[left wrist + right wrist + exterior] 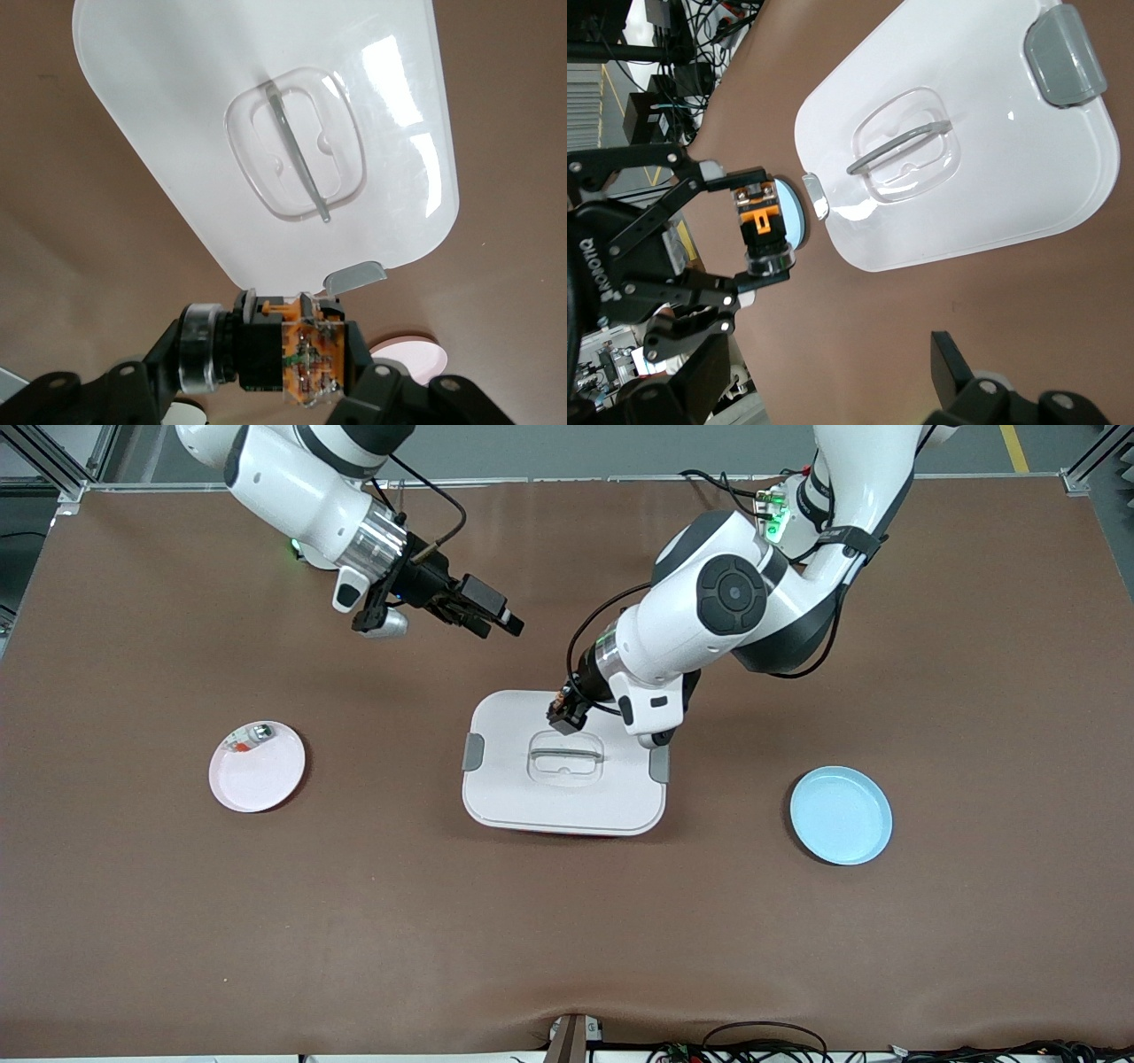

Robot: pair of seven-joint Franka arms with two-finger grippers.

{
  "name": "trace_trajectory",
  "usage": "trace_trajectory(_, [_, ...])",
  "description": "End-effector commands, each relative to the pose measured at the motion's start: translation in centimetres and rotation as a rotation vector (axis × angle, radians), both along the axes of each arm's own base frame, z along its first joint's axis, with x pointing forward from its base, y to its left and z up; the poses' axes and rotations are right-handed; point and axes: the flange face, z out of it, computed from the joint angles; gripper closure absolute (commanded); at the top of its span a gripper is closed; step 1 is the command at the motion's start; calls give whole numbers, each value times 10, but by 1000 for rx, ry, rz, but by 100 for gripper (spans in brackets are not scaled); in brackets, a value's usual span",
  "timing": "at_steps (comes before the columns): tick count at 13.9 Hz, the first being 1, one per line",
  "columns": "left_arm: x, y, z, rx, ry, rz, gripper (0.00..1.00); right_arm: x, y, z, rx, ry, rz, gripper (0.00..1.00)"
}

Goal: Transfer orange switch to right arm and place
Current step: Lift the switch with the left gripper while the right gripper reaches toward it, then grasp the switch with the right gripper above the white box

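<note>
Gripping one orange switch (301, 359), left pincer (563, 710) over lid (532, 797), right pincer (496, 620) apart, two plates.

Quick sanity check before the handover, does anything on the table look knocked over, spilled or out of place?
Nothing stands out. The white lidded box sits flat and closed mid-table, the blue plate lies level, and the pink plate holds one small silver-and-red piece. The left end effector grips the orange switch over the box; the right end effector waits open.
</note>
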Motion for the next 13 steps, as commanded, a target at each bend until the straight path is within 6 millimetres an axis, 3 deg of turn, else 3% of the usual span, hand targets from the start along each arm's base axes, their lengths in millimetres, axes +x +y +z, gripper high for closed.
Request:
trace_trajectory(1, [-4, -12, 5, -33, 35, 9, 100, 8, 14, 2, 27, 5, -9, 0])
trace_trajectory(4, [-7, -14, 5, -45, 54, 10, 100, 19, 23, 0, 27, -5, -8, 0])
trace_trajectory(7, [-11, -19, 5, -48, 61, 1, 100, 13, 40, -8, 12, -53, -18, 0])
trace_trajectory(13, [-12, -20, 6, -99, 116, 24, 100, 18, 52, -19, 1, -47, -11, 0])
